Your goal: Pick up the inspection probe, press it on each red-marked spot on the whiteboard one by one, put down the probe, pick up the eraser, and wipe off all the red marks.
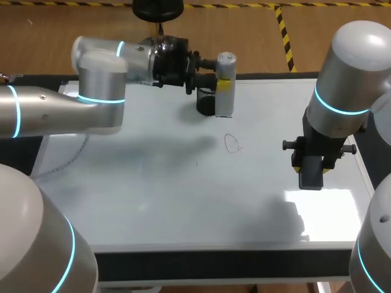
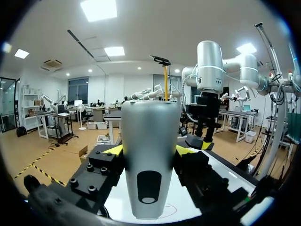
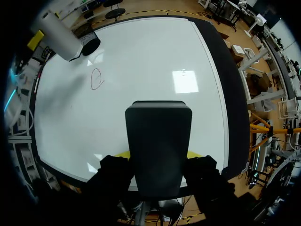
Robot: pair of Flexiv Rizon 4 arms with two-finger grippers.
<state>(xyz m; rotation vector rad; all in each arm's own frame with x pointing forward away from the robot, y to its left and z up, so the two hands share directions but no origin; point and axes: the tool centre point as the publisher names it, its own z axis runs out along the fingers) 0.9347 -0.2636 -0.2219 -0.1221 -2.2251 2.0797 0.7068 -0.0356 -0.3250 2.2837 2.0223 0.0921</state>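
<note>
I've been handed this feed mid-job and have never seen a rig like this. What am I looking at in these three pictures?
It is a robot with two arms working over a whiteboard. The head view looks down from above and behind. The two round pictures come from a camera on each wrist, looking out along the fingers. The left end effector is shut on the grey probe, near the board's far edge. The right end effector is shut on the dark eraser, over the board's right side. Between them one red mark, a small loop, is drawn on the board.
</note>
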